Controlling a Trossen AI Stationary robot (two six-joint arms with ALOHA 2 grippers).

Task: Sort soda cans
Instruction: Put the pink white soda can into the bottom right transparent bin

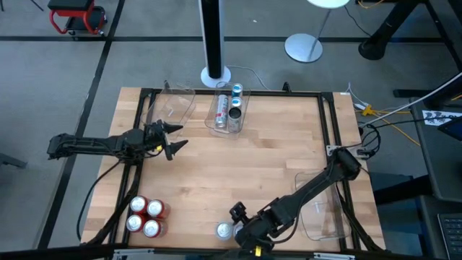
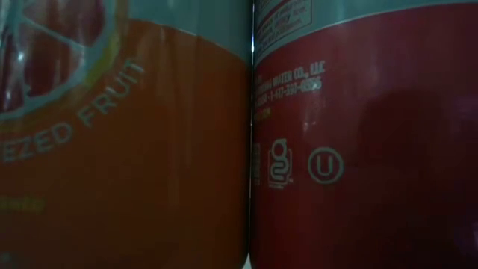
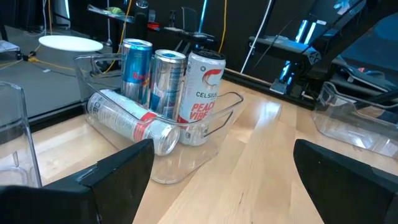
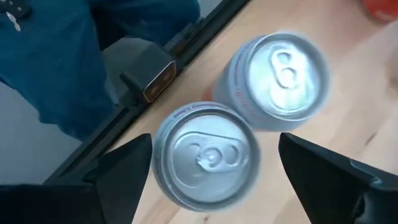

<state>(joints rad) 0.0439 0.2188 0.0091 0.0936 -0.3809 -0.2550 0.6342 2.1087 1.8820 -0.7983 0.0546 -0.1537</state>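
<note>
1. Table [image 1: 274,166]: cans sat in three groups. Four red cans [image 1: 146,216] stood at the near left corner, a bin [image 1: 228,114] at the far edge held four cans, and two silver cans [image 1: 226,230] stood at the near edge by the right arm.
2. Right gripper [image 1: 245,230] was just beside the silver cans, pointing down at their tops. Its fingers were wide apart and held nothing.
3. In the right wrist view the nearer silver can [image 4: 205,154] stood upright, long axis vertical, top facing the camera. It sat between the two fingers but toward one side. The second silver can [image 4: 278,79] touched or nearly touched it, beyond the fingertips.
4. My read: the right arm was far nearer this pair, so the grasp would be a drop straight down around the nearer can.
5. Left gripper [image 1: 172,140] hovered at the left side, well apart from the near cans, fingers wide apart, empty, aimed toward the bin.
</note>
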